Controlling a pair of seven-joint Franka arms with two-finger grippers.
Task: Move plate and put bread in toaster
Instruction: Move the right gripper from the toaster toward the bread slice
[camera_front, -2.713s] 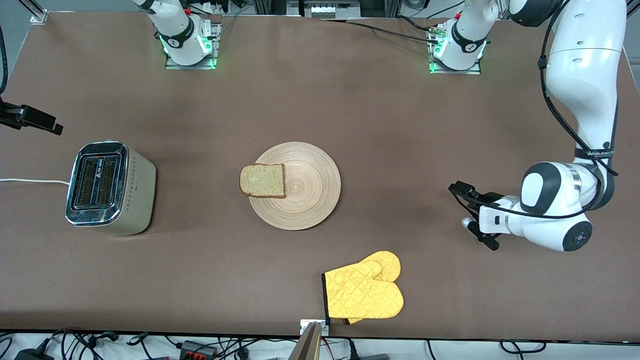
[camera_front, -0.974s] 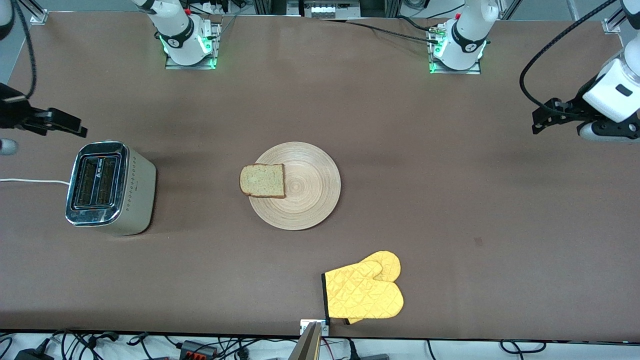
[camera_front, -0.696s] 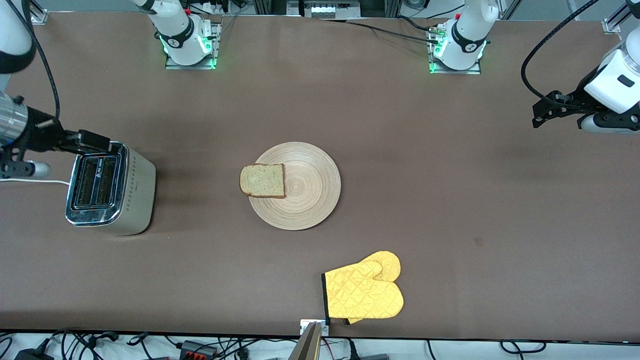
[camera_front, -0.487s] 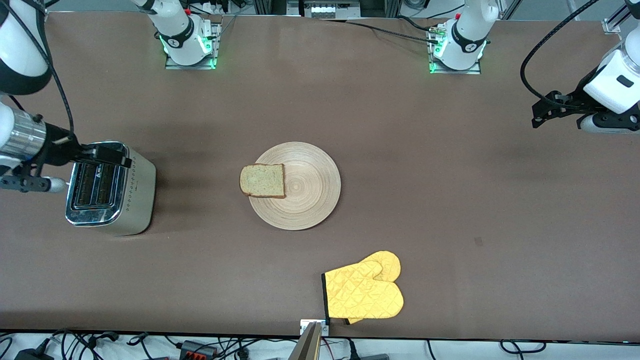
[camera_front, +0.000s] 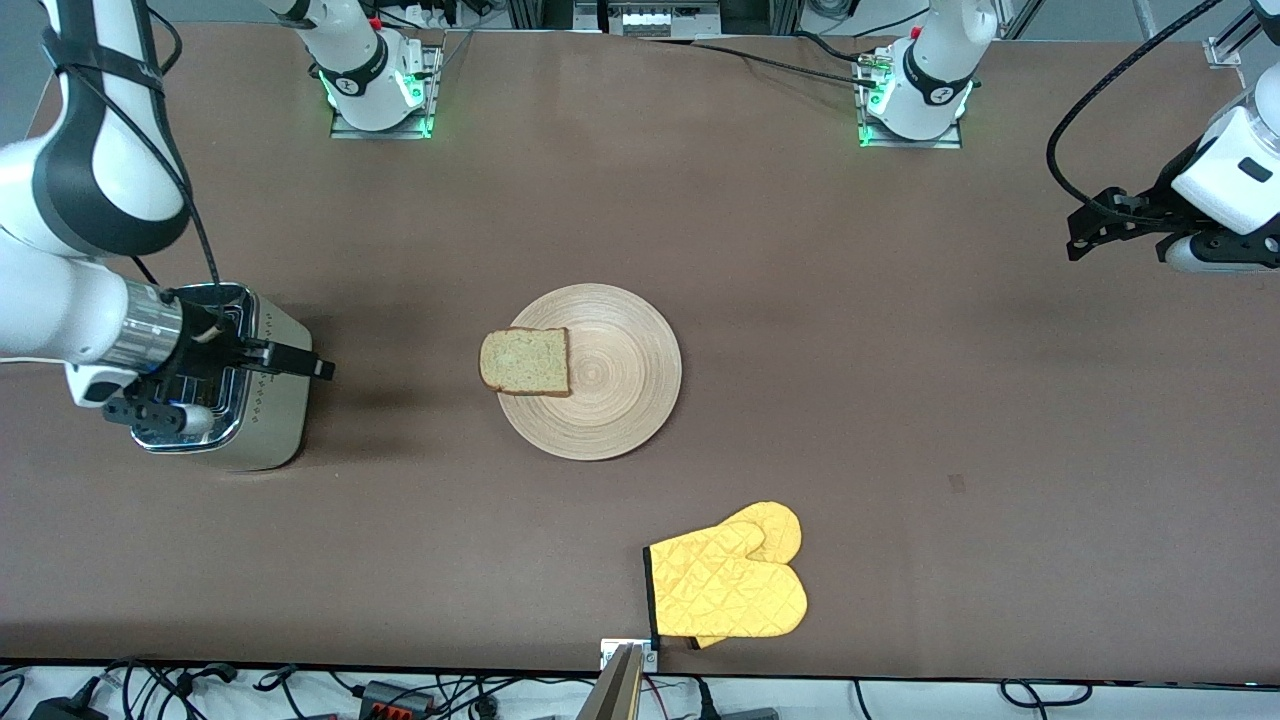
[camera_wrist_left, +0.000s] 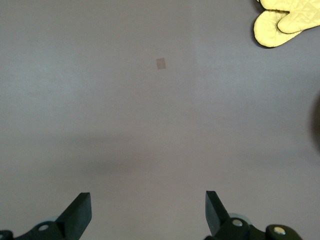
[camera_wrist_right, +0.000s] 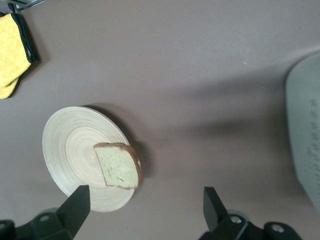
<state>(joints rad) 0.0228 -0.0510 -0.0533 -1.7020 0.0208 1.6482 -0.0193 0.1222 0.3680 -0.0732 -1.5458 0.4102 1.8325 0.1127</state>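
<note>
The light-wood plate (camera_front: 625, 385) lies mid-table with the bread (camera_front: 525, 361) on its edge toward the right arm's end. The toaster (camera_front: 278, 425) stands at the right arm's end, its chrome top mostly hidden by my right arm. My right gripper (camera_front: 318, 368) is open and empty over the toaster's plate-side edge. The right wrist view shows the gripper (camera_wrist_right: 145, 207), the plate (camera_wrist_right: 67, 147), the bread (camera_wrist_right: 118, 165) and the toaster's side (camera_wrist_right: 305, 145). My left gripper (camera_front: 1076, 235) is open and empty, up over the table's left-arm end; in the left wrist view the gripper (camera_wrist_left: 147, 212) has only bare table under it.
A yellow quilted oven mitt (camera_front: 730, 585) lies near the table's front edge, nearer to the camera than the plate. It also shows in the left wrist view (camera_wrist_left: 285, 20) and the right wrist view (camera_wrist_right: 10, 55).
My right arm has swung in from the table's end, and its gripper has come over the toaster toward the plate. My left arm rose earlier and has hardly moved since.
</note>
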